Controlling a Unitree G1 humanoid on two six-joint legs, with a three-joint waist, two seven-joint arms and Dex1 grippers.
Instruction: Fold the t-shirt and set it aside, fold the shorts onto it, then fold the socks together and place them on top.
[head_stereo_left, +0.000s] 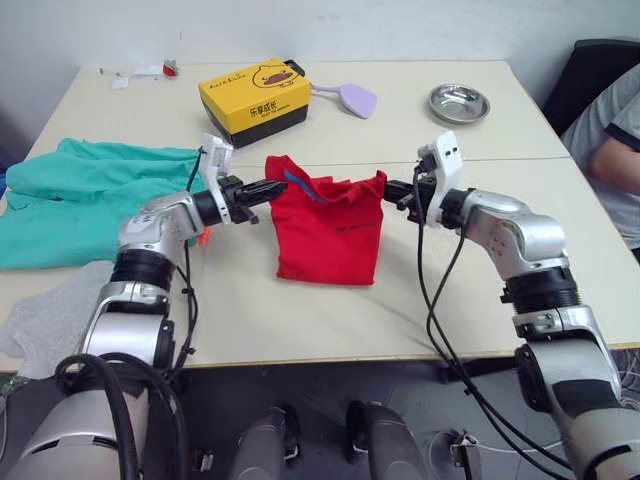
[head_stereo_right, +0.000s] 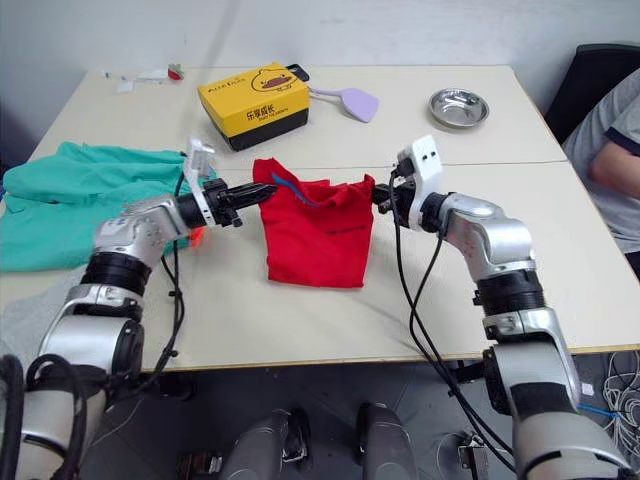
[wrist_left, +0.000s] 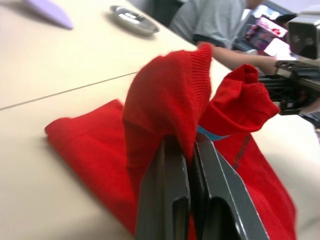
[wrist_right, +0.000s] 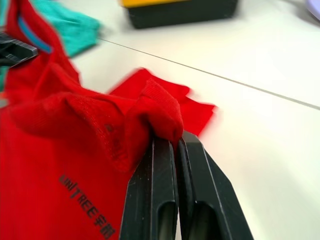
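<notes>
Right now the t-shirt (head_stereo_left: 330, 235) sits in the middle of the table (head_stereo_left: 300, 310), already folded into a narrow shape. Its lower part lies flat and its top edge is lifted up. The left claw (head_stereo_left: 268, 189) pinches one top corner of the red cloth, and the right claw (head_stereo_left: 390, 189) pinches the other top corner, so the top edge sags a little between them. In both wrist views the black fingers (wrist_left: 165, 200) are pressed tight together with a bunch of red cloth caught between them. The shirt looks soft, light and floppy. It will bend wherever it is not held, so holding it by two corners at once seems the best way to keep the fold neat. I think the next fold needs both corners to travel together, or the cloth may bunch up or slide crooked. The shorts (head_stereo_left: 90, 195) lie spread out on the robot's left side of the table, well apart from the shirt. The socks (head_stereo_left: 45, 315) lie near the front left edge, soft and small. A yellow box (head_stereo_left: 255, 100), a purple spatula (head_stereo_left: 352, 97) and a small metal dish (head_stereo_left: 458, 102) rest at the far side. A person's arm (head_stereo_left: 612, 160) shows at the right edge.
</notes>
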